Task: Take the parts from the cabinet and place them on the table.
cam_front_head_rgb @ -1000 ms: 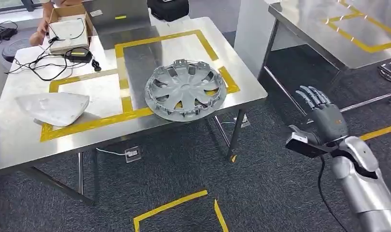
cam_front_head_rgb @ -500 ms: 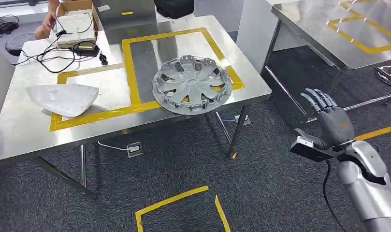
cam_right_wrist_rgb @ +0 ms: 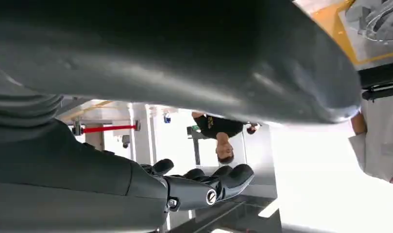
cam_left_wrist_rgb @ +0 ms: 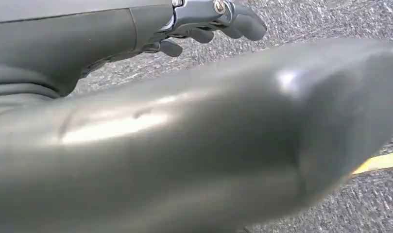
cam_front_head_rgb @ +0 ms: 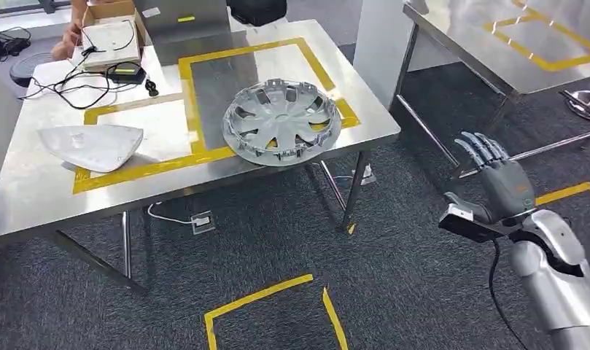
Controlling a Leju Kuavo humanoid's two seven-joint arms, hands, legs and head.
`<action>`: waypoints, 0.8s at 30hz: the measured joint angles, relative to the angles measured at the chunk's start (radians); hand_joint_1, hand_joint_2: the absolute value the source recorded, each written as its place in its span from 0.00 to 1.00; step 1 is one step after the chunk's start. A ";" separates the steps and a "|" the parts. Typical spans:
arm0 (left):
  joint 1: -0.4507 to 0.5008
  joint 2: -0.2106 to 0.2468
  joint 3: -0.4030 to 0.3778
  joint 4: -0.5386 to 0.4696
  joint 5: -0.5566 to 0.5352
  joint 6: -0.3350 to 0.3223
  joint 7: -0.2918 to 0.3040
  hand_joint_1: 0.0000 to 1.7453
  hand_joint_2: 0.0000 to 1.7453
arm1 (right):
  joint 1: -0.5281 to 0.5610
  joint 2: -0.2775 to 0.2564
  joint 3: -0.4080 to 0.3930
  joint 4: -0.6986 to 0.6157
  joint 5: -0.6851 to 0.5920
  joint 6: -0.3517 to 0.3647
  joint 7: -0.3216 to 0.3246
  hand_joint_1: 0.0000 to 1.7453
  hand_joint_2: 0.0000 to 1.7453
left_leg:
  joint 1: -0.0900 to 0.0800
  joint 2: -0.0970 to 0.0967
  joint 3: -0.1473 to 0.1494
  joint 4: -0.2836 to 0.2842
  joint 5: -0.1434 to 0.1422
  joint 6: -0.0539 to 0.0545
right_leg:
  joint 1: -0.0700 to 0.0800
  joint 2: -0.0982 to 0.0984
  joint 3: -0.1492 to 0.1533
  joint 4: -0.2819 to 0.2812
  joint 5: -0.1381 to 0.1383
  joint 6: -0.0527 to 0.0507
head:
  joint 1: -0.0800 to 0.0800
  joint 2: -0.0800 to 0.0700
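Floor: dark grey speckled carpet (cam_front_head_rgb: 277, 248), coarse in texture, marked with strips of yellow tape (cam_front_head_rgb: 259, 302) forming an angular outline nearest the robot.

Right robot hand (cam_front_head_rgb: 496, 179): dark grey, matte, on a silver arm, raised over the carpet to the right of the desk. Its fingers are spread and extended upward, holding nothing and touching nothing. A small black box sits at its wrist with a black cable hanging below.

Left robot hand (cam_left_wrist_rgb: 204, 22): seen in the left wrist view, partly hidden behind its own broad, smooth grey thumb. Dark fingertips curl over the carpet; whether they are spread or closed cannot be told.

Desk (cam_front_head_rgb: 29, 211): brushed stainless steel top on slim metal legs, reflective, marked with yellow tape rectangles.

Wheel cover (cam_front_head_rgb: 281, 122): round, silver-grey plastic, spoked with open slots and clips around the rim, lying flat on the desk near its front right edge, overlapping the tape line.

White panel (cam_front_head_rgb: 91, 146): smooth, rounded-triangular shell, lying flat on the desk's left part, across the left line of a tape rectangle, well apart from the wheel cover.

Far desk edge: black cables (cam_front_head_rgb: 80, 86) in loose loops, beside an open cardboard box (cam_front_head_rgb: 109, 40) holding a flat white item. A person's arm (cam_front_head_rgb: 71, 33) reaches near the box, cut off by the picture edge.

Second steel desk (cam_front_head_rgb: 510, 44): far right, taped yellow, partly cut off.
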 joint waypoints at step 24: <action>-0.001 -0.004 0.000 0.000 -0.005 -0.002 0.003 0.00 0.00 | -0.011 -0.016 -0.010 -0.003 -0.001 0.024 -0.004 0.00 0.00 | -0.003 0.000 -0.150 0.249 -0.098 -0.009 | -0.003 -0.001 0.017 -0.017 -0.004 -0.018 | -0.003 0.000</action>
